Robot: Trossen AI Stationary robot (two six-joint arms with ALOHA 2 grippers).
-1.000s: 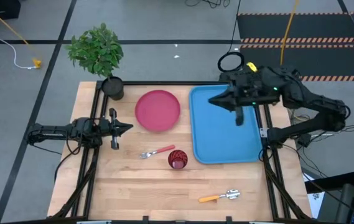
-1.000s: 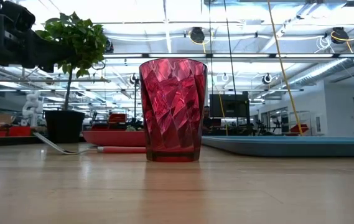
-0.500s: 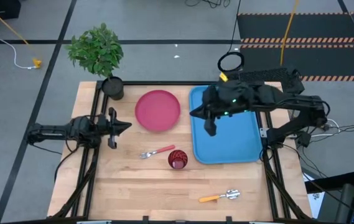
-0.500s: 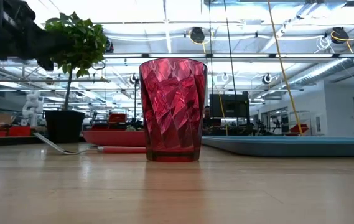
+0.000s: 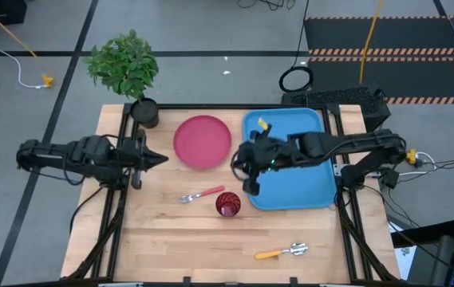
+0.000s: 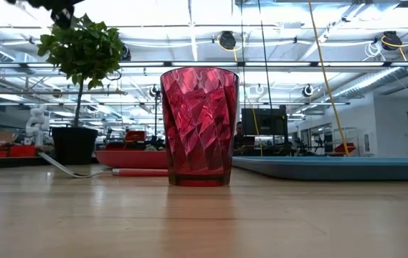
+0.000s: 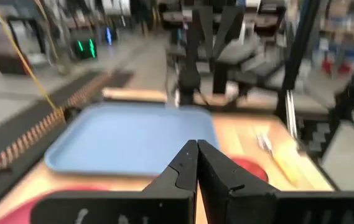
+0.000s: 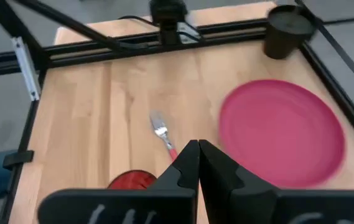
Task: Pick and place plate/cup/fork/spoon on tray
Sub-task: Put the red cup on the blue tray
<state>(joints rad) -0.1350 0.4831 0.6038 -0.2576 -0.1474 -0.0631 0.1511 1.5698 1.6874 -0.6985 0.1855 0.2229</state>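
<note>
The pink-red plate [image 5: 202,142] lies flat on the wooden table left of the blue tray [image 5: 290,171]. The dark red cup [image 5: 227,204] stands upright near the tray's near left corner and fills the low view [image 6: 198,125]. A red-handled fork [image 5: 201,194] lies left of the cup. An orange-handled spoon [image 5: 282,252] lies near the table's front edge. My right gripper [image 5: 236,159] is shut and empty, above the gap between plate and tray. Its wrist view [image 8: 197,149] looks down on the plate [image 8: 282,134] and fork [image 8: 163,134]. My left gripper [image 5: 163,159] is shut and empty, left of the plate.
A black pot with a green plant [image 5: 144,112] stands at the table's far left corner, close to the plate. Black frame rails run along the table's edges. Bare wood lies between the cup and the spoon.
My right gripper has moved from over the tray's far part toward the table's left and near edges, to the tray's left rim beside the plate. My left arm has risen, leaving the top of the low view. Plate, cup, fork and spoon have stayed in place.
</note>
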